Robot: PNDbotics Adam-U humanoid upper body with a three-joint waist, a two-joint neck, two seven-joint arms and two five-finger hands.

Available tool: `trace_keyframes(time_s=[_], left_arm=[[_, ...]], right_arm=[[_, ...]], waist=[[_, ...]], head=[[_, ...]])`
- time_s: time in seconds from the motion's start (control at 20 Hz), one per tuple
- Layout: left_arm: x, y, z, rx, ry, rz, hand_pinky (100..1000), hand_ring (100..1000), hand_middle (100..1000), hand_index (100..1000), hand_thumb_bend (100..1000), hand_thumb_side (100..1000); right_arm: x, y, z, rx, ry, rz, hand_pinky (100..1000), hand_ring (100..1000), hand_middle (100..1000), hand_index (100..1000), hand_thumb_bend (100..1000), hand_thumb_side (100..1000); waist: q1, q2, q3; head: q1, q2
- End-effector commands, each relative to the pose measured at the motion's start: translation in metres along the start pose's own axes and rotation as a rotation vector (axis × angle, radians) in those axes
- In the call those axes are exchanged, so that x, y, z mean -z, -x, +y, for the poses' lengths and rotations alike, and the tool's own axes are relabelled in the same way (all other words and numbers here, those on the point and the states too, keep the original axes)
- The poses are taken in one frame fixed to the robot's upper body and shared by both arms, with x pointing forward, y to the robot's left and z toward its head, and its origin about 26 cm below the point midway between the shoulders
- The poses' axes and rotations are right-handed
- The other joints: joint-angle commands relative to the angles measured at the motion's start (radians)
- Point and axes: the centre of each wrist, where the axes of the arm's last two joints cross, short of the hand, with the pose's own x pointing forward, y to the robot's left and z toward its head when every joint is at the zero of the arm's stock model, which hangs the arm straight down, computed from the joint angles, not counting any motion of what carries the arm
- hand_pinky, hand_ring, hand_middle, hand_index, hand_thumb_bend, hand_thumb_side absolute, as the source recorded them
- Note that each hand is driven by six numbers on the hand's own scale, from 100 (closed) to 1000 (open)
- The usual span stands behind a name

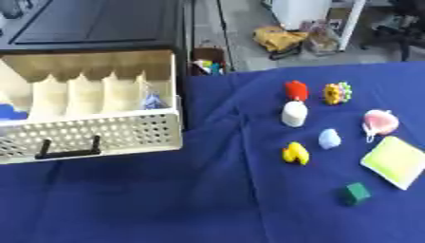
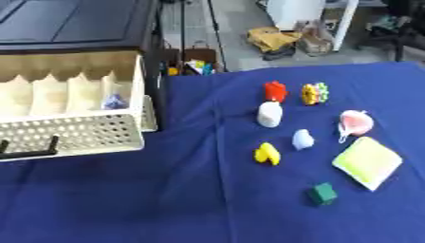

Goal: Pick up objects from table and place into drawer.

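**Small toys waiting on the cloth, drawer pulled open**

Blue cloth (image 1: 166, 199) covers the table, with a grey floor and clutter behind. Neither robot hand shows in either view, so whether they are open, curled or holding anything cannot be told — and no place can be given relative to them. The cream drawer (image 1: 91, 130) stands open at the table's left, divided inside, a small blue thing (image 1: 152, 101) already in it. Right of it lie a yellow duck (image 1: 295, 154), a white cylinder (image 1: 294, 114), a red piece (image 1: 296, 90), a pale-blue lump (image 1: 329, 138), a green cube (image 1: 357, 193) and a yellow-green sponge (image 1: 395, 162). All look light; the duck is probably smooth — best pinched across its body. The sponge should squash, so take it at an edge.
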Motion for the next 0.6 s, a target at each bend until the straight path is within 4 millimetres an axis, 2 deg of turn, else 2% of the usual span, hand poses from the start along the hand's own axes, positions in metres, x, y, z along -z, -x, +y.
trace_keyframes(time_s=[0.05,0.35,0.6], left_arm=[[0.005,-0.003,0.001,0.000,0.027,-0.015,643,800,729,896,484,1000],[0.003,-0.003,-0.001,-0.007,0.042,-0.002,641,799,728,895,482,1000],[0.002,-0.003,-0.002,-0.018,0.056,0.009,638,799,727,894,479,1000]], right_arm=[[0.016,0.012,-0.008,-0.098,-0.125,-0.030,764,850,823,895,377,1000],[0.036,0.030,-0.005,-0.264,-0.376,-0.047,773,856,832,902,443,1000],[0.035,0.048,0.008,-0.347,-0.585,-0.043,779,862,841,913,517,1000]], waist=[[-0.001,-0.021,-0.003],[-0.002,-0.030,0.002],[-0.005,-0.039,0.015]], head=[[-0.014,0.011],[-0.029,0.020],[-0.040,0.024]])
